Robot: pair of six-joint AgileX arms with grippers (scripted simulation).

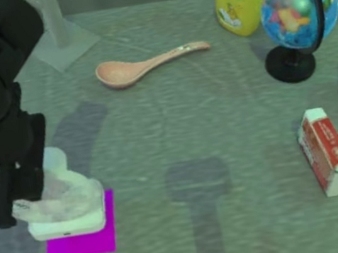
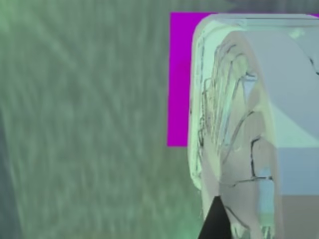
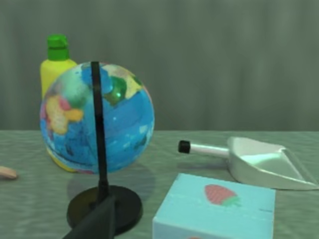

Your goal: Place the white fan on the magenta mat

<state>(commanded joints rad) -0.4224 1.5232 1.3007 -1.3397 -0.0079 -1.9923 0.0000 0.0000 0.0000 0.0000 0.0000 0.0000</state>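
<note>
Top view showed our left gripper [image 1: 14,200] low at the left of the desk [image 1: 176,132], its dark fingers down around the fan [image 1: 63,203], which sat on the mat [image 1: 85,244] with its flat base overlapping the mat's far edge and a strip of magenta bare toward the near side. In the left wrist view the fan [image 2: 249,124] filled the right part of the picture, the mat [image 2: 179,74] showing beside and beneath it, and one dark fingertip [image 2: 215,221] lay against the ribbed grille; we could not tell whether the fingers pinched the fan or stood slack beside it. We judged the fan light, hollow and stiff, its smooth plastic apt to slip and its thin grille ribs likely to flex or crack under a hard squeeze, so the chunky motor housing looked the sounder place to hold it, with the flat base left free to settle level. Our right arm was parked at the right, out of the top view; its wrist camera showed only a dark finger tip [image 3: 97,221] before the globe [image 3: 97,124], a yellow bottle [image 3: 57,64], a scoop [image 3: 259,162] and a blue box [image 3: 214,209], and we could not tell its state.
</note>
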